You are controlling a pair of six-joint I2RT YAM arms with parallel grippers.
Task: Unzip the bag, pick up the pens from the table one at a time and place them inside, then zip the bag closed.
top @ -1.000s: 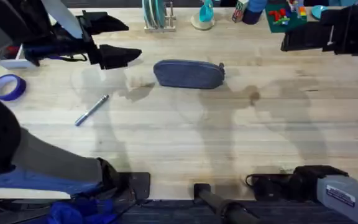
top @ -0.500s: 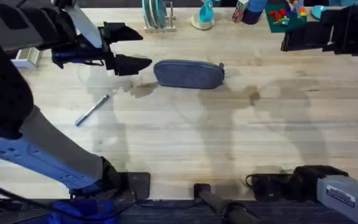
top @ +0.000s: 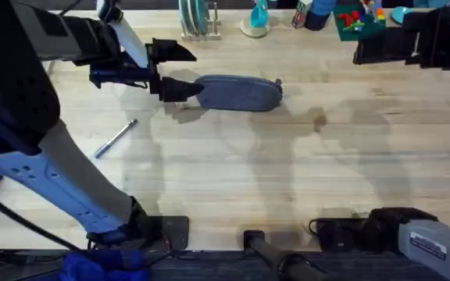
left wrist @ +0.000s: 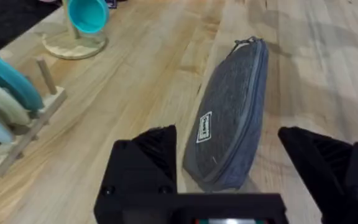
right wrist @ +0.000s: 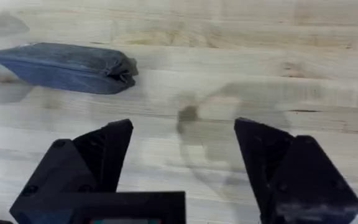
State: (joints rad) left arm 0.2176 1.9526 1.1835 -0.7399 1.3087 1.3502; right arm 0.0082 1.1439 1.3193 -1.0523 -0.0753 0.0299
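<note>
The blue-grey bag [top: 238,93] lies lengthwise on the table [top: 287,172] with its zipper shut; the pull [left wrist: 247,42] sits at the end farthest from my left arm. My left gripper [top: 180,72] is open at the bag's left end, one finger on each side of that end. The left wrist view has the bag [left wrist: 229,124] running away between the fingers [left wrist: 151,155]. A silver pen [top: 116,138] lies apart, to the front left of the bag. My right gripper [top: 366,51] hovers open at the far right, well off the bag [right wrist: 61,67], with bare wood between its fingers [right wrist: 110,143].
Along the back edge stand a wooden rack with plates [top: 196,19], a teal cup on a stand [top: 256,19] and colourful items [top: 350,19]. The rack [left wrist: 11,106] and cup [left wrist: 87,15] are just beyond the bag. Bare wood stretches in front of the bag.
My left arm has moved a short way right and down, bringing its open gripper from just left of the bag to the bag's left end. The bag, pen and right arm have not moved.
</note>
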